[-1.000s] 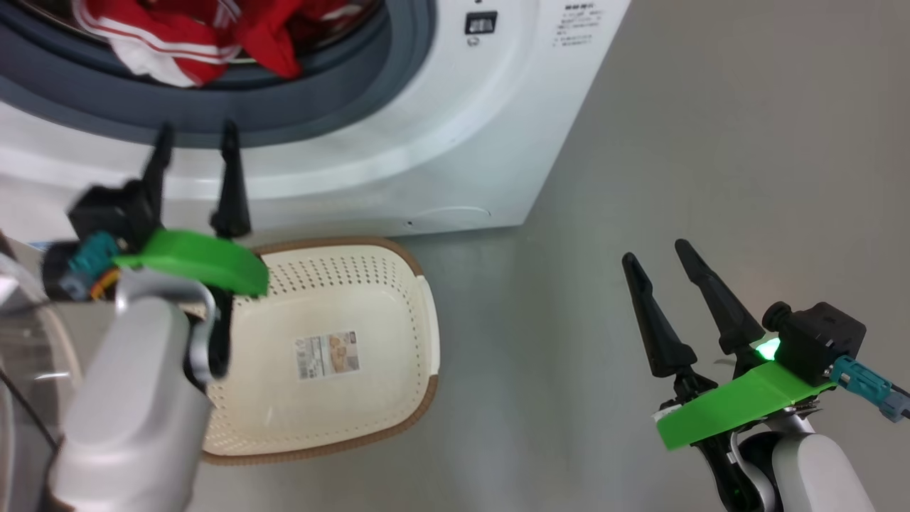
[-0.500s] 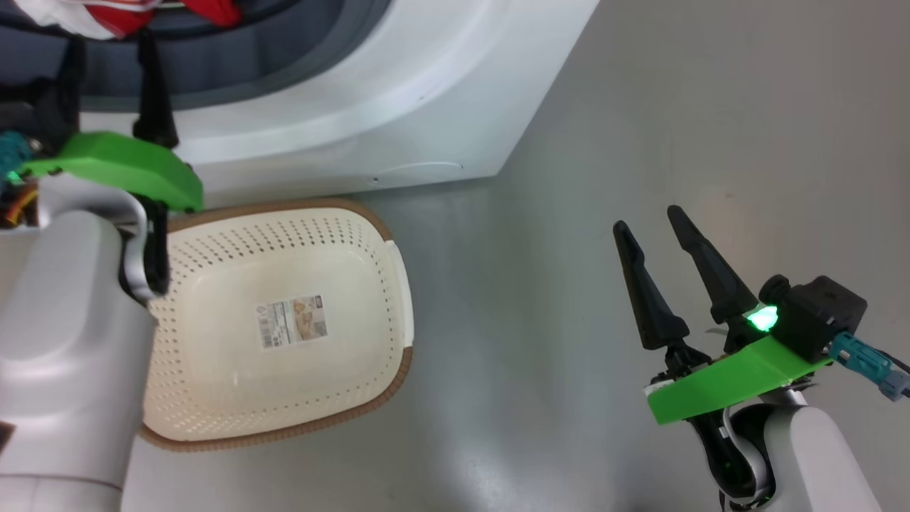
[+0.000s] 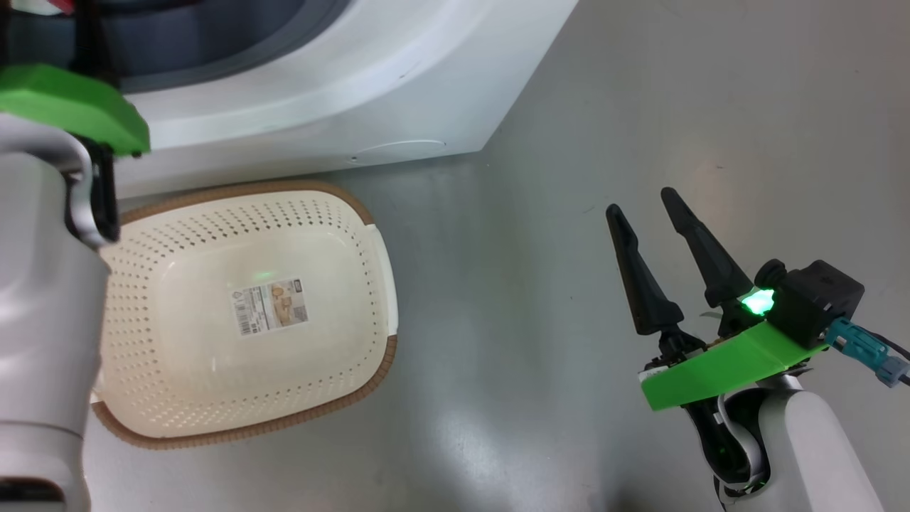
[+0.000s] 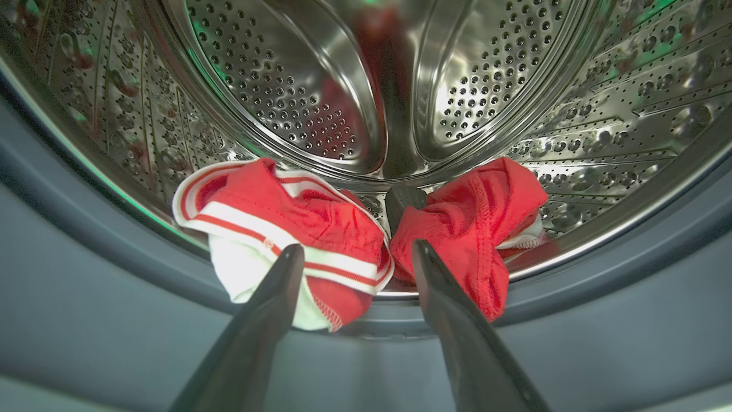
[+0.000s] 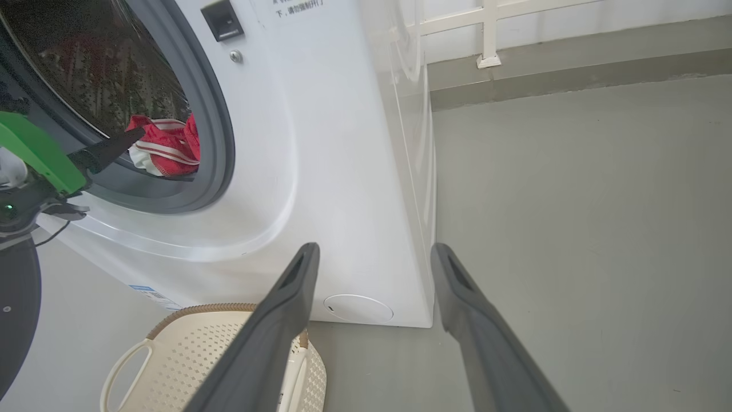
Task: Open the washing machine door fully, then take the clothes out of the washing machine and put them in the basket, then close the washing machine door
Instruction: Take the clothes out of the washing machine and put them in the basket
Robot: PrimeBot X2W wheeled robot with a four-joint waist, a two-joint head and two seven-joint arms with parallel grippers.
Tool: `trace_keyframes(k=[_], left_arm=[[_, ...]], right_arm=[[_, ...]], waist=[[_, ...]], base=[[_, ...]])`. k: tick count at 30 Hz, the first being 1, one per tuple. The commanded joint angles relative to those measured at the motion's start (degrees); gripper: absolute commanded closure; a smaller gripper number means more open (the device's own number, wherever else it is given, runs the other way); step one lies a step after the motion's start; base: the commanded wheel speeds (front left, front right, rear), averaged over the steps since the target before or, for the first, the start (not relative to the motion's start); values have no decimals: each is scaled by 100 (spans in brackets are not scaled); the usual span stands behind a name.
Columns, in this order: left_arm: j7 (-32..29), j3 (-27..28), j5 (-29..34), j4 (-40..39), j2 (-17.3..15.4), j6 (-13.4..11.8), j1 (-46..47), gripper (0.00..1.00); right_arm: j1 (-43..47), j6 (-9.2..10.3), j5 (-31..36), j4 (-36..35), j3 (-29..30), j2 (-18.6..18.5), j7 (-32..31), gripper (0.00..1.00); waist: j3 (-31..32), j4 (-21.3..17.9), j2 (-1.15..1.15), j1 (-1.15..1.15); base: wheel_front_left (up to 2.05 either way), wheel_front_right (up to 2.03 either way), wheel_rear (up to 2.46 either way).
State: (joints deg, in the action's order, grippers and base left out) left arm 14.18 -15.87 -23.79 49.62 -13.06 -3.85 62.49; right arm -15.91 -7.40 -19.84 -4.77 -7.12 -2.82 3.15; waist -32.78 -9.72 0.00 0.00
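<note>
In the left wrist view my left gripper (image 4: 357,247) stands open at the mouth of the washing machine's steel drum (image 4: 286,86). Its tips are just short of the red clothes with white stripes (image 4: 274,223), which lie in two bunches at the drum's front lip. The right wrist view shows a left finger (image 5: 108,151) reaching the clothes (image 5: 166,146). The washing machine door's black rim (image 5: 17,309) is swung open at the left. The basket (image 3: 178,355) sits empty on the floor below the washing machine (image 3: 355,92). My right gripper (image 3: 640,200) hovers open over bare floor to the right.
A grey rubber ring (image 4: 86,297) surrounds the drum opening. The grey floor (image 3: 533,284) stretches right of the basket and the machine. A wall base with white framing (image 5: 486,51) runs behind the machine's right side.
The head camera has shifted, sliding machine and basket up and left. My left gripper has advanced from the grey ring's lower edge into the opening. The right gripper has held its place, open.
</note>
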Motion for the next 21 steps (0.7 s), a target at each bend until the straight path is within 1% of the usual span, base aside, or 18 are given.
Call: trace_keyframes(k=[1, 6, 21], left_arm=[[32, 79, 69, -35, -307, -41, 212, 0], [21, 19, 144, 190, -360, -84, 483, 0], [-53, -157, 322, 988, -401, -486, 1072, 0]], right_arm=[[-30, -9, -51, -122, -170, -6, 56, 0], [-68, -9, -68, -95, -209, -6, 82, 0], [-143, -9, -136, 53, -331, -6, 183, 0]], waist=[[-51, -44, 0, 0], [-131, -106, 0, 0], [-224, -204, 0, 0]], base=[[0, 0, 0], [0, 0, 0], [0, 0, 0]])
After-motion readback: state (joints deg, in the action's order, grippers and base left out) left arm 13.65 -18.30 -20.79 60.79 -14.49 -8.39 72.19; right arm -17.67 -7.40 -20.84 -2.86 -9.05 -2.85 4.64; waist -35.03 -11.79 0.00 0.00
